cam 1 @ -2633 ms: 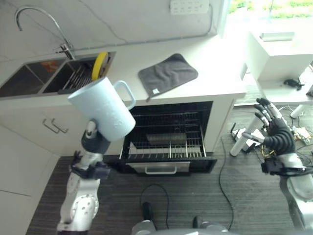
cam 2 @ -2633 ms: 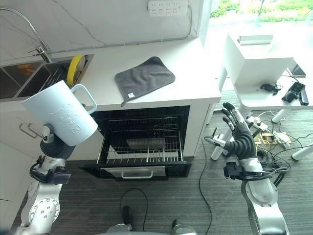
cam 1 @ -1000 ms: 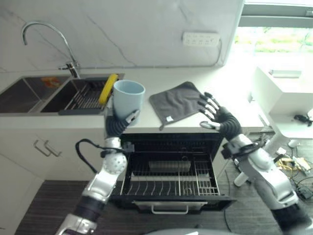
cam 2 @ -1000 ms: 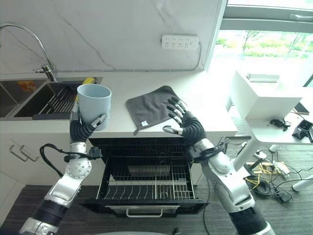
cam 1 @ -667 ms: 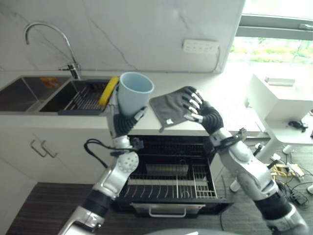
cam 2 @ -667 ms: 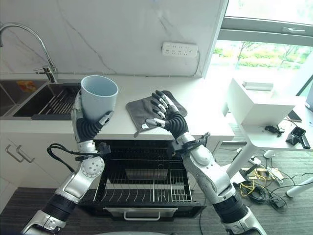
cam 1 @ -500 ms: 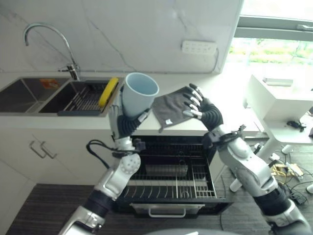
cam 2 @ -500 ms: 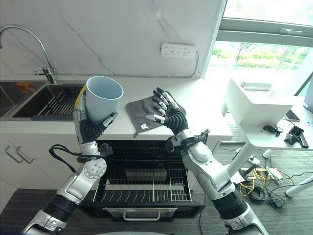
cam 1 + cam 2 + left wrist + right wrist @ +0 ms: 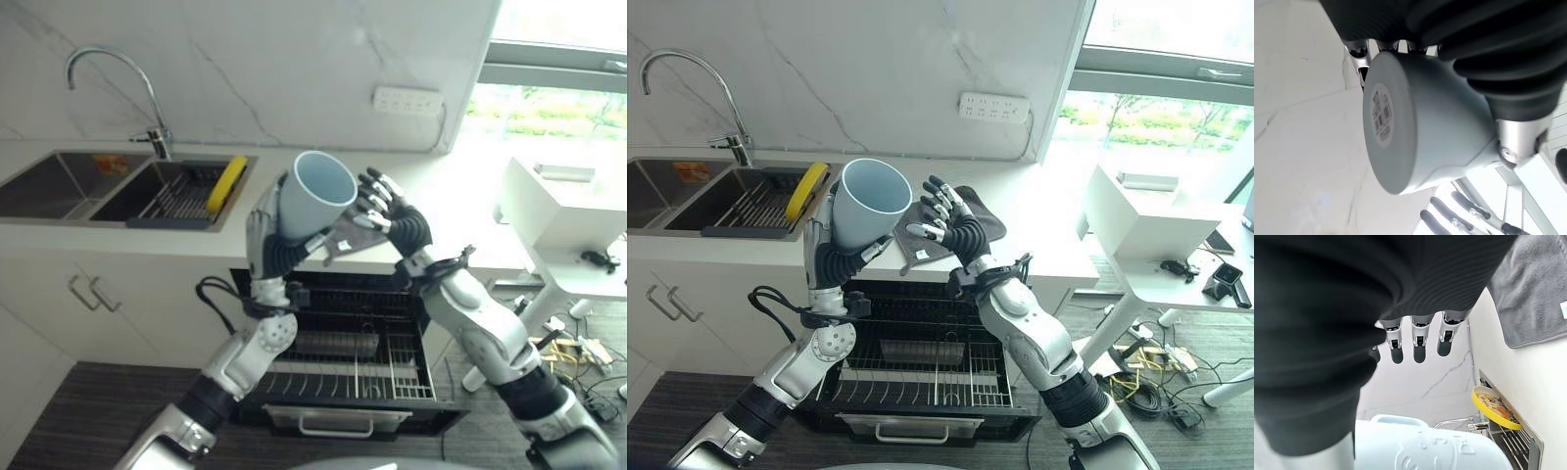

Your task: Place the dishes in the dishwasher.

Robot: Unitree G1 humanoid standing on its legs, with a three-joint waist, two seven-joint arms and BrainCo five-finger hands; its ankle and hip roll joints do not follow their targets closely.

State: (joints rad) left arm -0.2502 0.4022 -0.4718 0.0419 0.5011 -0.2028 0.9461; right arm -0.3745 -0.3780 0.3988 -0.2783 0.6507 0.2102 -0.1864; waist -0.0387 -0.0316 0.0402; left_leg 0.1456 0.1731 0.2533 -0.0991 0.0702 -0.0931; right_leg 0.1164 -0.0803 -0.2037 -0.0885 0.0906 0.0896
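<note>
I should bring my right hand (image 9: 945,227) squarely onto the mug (image 9: 863,205) before my left hand (image 9: 838,262) lets go. My left fingers curl round its base, holding it tilted above the worktop (image 9: 1038,230), over the open dishwasher (image 9: 921,362). At 3 o'clock, my right fingers are spread, just beside the rim.

white countertop (image 9: 1038,220) with a grey cloth (image 9: 975,223), beside a sink (image 9: 696,201)
</note>
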